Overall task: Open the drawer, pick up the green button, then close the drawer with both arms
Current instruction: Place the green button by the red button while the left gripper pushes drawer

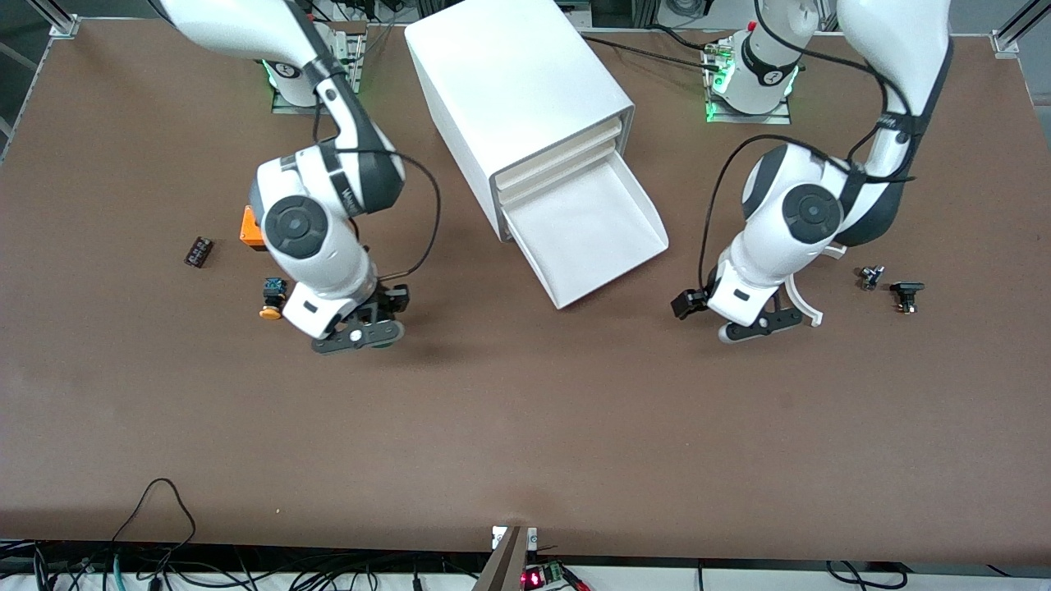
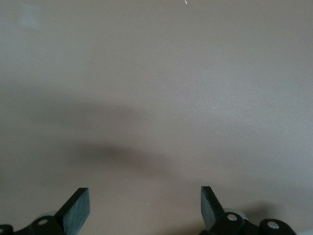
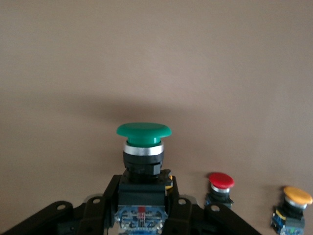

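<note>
You have the drawer (image 1: 595, 234) pulled out and empty. The button (image 3: 143, 147) is clamped in the right gripper's (image 1: 359, 335) jaws, over the counter (image 1: 525, 427) beside the cabinet (image 1: 517, 90). Only closing remains; the left gripper (image 1: 759, 325) is moving, jaws apart.

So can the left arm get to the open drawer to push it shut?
Probably yes. The left arm hangs over bare table beside the drawer. Its jaws are open and empty, and nothing lies between them and the drawer's front.
</note>
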`<action>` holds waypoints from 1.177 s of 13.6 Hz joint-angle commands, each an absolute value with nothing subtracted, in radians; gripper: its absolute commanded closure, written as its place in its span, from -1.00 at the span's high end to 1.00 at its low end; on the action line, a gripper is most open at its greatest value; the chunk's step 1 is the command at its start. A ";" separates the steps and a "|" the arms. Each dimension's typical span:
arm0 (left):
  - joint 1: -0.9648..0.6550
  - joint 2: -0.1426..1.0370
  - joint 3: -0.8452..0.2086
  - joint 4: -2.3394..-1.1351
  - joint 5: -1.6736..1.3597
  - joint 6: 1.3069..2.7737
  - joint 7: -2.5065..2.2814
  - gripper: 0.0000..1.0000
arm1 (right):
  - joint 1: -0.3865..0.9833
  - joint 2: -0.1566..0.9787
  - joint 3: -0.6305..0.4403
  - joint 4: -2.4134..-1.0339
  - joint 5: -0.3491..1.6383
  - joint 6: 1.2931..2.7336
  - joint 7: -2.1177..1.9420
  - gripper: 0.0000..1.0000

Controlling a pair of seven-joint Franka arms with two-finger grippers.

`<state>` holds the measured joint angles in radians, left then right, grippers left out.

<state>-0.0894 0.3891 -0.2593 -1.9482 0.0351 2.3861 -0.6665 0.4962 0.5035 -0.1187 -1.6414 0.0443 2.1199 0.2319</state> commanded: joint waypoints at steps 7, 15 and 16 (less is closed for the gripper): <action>-0.179 0.505 -0.259 -2.063 0.032 2.622 -0.775 1.00 | 0.489 0.505 -0.094 -1.965 0.078 2.429 0.483 -0.25; -0.184 0.446 -0.405 -2.183 0.014 2.563 -0.765 1.00 | 0.486 0.531 -0.092 -1.985 0.086 2.488 0.587 1.00; -0.184 0.439 -0.423 -2.187 0.014 2.548 -0.764 1.00 | 0.486 0.513 -0.092 -1.956 0.086 2.433 0.592 1.00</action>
<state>-0.1840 0.4979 -0.3991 -2.1476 0.0340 2.5893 -0.7692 0.4904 0.5507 -0.0991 -1.9899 0.0740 2.5032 0.5702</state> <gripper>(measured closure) 0.000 0.247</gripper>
